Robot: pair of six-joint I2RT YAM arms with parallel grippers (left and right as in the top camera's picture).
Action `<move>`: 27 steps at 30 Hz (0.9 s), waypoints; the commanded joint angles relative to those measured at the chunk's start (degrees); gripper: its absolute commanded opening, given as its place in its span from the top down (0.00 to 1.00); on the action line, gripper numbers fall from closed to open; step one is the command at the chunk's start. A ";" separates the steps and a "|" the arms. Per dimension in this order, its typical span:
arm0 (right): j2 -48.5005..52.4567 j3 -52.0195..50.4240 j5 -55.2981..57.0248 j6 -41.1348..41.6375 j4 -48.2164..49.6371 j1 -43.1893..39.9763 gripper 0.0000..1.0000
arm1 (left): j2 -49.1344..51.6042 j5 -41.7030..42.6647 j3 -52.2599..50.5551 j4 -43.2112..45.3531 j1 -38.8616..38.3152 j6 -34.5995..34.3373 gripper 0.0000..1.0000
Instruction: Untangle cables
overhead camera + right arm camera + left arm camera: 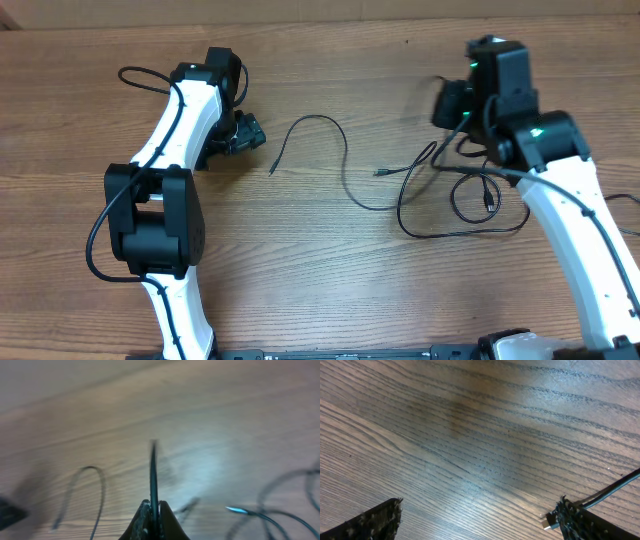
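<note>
Several thin black cables lie in loose curves on the wooden table (330,280). One cable (345,150) arcs from a plug end (272,171) near my left gripper across to the tangle (460,215) of loops at the right. My left gripper (245,132) (480,522) is open with nothing between its fingers. That plug end (547,521) lies just beside the right finger (585,522). My right gripper (450,105) (152,507) is shut on a cable (153,470), whose short end sticks out past the fingertips, above the tangle.
Another cable plug (380,173) (237,509) lies left of the loops. A small inner loop (480,195) sits within the tangle, close to the right arm (570,210). The left arm (160,210) stretches along the table's left side.
</note>
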 commanded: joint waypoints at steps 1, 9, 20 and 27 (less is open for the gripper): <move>0.87 -1.11 0.50 -0.44 -0.83 -3.21 0.96 | 0.48 -0.94 -0.31 0.02 -0.13 -0.17 0.00; 2.84 -1.53 0.48 -0.44 -2.86 -6.29 0.08 | 0.48 -0.94 -0.31 0.02 -0.13 -0.17 0.00; 3.54 -1.53 0.50 -0.44 -5.35 -6.29 0.00 | 0.48 -0.94 -0.28 0.02 -0.13 -0.17 0.00; 3.54 -1.53 0.50 -0.44 -5.35 -6.29 0.00 | 0.48 -0.94 -0.31 0.02 -0.13 -0.17 0.01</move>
